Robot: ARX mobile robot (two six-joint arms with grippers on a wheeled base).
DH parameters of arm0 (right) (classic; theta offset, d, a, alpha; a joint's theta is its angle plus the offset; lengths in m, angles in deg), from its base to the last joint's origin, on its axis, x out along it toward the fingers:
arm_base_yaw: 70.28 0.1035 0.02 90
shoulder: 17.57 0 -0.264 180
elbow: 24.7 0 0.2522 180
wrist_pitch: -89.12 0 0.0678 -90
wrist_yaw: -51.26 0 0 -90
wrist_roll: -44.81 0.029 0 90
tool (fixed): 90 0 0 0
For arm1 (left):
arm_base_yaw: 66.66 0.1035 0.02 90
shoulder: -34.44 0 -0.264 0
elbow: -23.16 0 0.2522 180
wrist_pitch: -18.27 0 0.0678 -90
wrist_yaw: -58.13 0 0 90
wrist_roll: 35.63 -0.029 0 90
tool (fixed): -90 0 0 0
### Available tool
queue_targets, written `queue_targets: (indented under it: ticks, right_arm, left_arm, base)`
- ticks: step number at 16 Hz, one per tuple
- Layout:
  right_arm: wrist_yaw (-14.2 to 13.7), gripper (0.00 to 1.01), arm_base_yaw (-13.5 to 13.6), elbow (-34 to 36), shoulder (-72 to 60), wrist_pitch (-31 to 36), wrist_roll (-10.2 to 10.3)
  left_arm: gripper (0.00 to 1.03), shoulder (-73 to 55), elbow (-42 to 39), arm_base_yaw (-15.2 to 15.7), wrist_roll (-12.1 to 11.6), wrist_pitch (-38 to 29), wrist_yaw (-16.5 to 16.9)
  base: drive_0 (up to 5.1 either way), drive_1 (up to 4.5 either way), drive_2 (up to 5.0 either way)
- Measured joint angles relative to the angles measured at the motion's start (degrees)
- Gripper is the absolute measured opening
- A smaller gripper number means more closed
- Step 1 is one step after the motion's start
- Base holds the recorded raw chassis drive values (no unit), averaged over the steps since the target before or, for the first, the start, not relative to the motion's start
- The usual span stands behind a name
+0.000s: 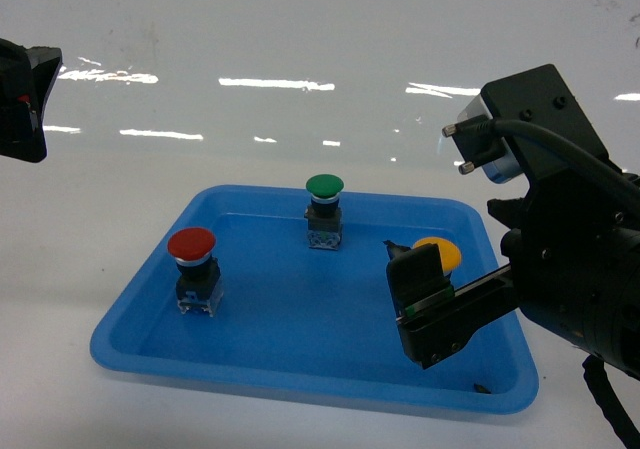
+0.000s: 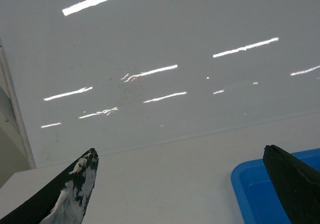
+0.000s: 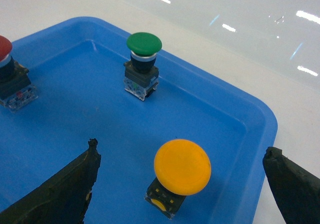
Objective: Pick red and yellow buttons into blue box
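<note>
Yellow button (image 3: 182,166) upright in shallow blue tray (image 1: 300,374), between wide-open, empty fingers (image 3: 67,184) of right gripper (image 3: 182,184). Probably light, rigid, with smooth slippery cap; better to grasp black body below. Left gripper (image 2: 182,189) open too, holding nothing, off the tray

Three buttons stand upright in a shallow tray (image 1: 130,334) on the table (image 1: 300,29). One button (image 1: 192,269) is at the left, a second button (image 1: 324,210) is behind at the middle, and a third button (image 1: 442,254) is at the right. The right gripper (image 3: 182,184) hangs over the third one, its fingers apart on both sides. The left gripper (image 2: 182,184) is beyond the tray's left, over the table.
</note>
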Motion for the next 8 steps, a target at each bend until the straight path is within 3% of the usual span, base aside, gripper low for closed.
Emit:
queue_targets:
  ticks: [5,8]
  right_arm:
    - [-1.01,0.98,-1.49,-2.82,-4.11,-0.66,-1.64]
    - [-1.27,0.98,-1.40,-3.61,-5.03,-1.16,-1.64]
  left_arm:
    - [0.98,0.00,0.02,0.00,0.00,0.00,0.00]
    - [0.98,0.00,0.02,0.00,0.00,0.00,0.00]
  base:
    - [0.0,0.00,0.0]
    - [0.0,0.00,0.0]
